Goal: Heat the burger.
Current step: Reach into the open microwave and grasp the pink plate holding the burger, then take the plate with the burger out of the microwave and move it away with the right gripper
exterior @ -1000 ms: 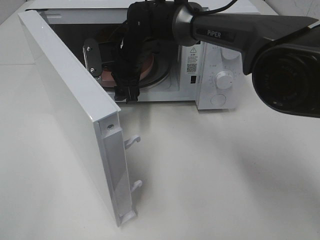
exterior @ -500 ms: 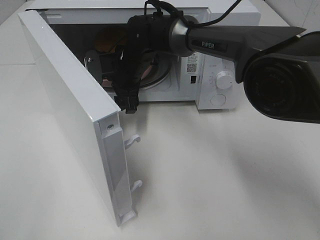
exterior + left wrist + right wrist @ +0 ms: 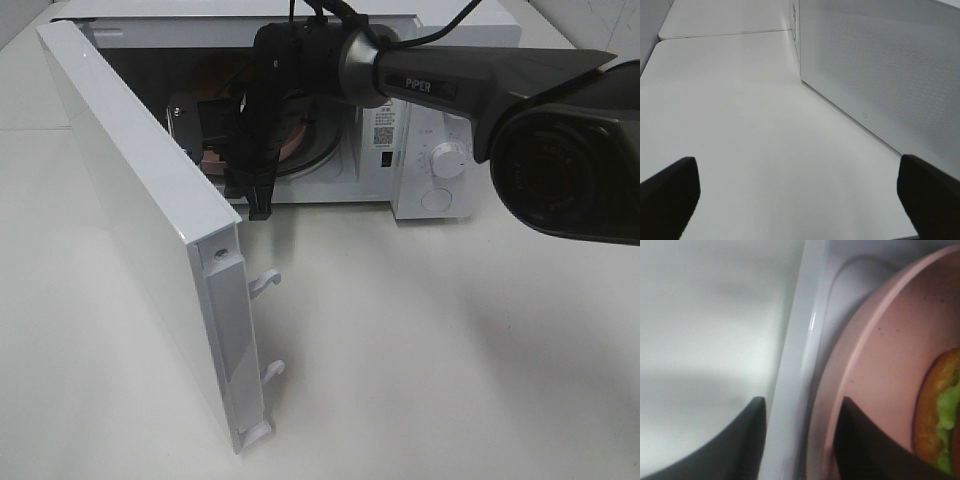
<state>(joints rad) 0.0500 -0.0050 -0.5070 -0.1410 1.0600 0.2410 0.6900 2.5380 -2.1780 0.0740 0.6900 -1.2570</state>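
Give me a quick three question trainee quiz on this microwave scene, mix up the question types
1. True or false: the microwave door is closed.
2. What does the burger sit on? A) the table B) a pink plate C) a white bowl
3. Fill in: the plate lies ____ the microwave.

Key: 1 false, the door stands wide open. 2 B. 3 inside.

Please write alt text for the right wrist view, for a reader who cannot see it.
A burger sits on a pink plate inside the microwave. The right gripper shows two dark fingers, apart and empty, at the plate's near edge.
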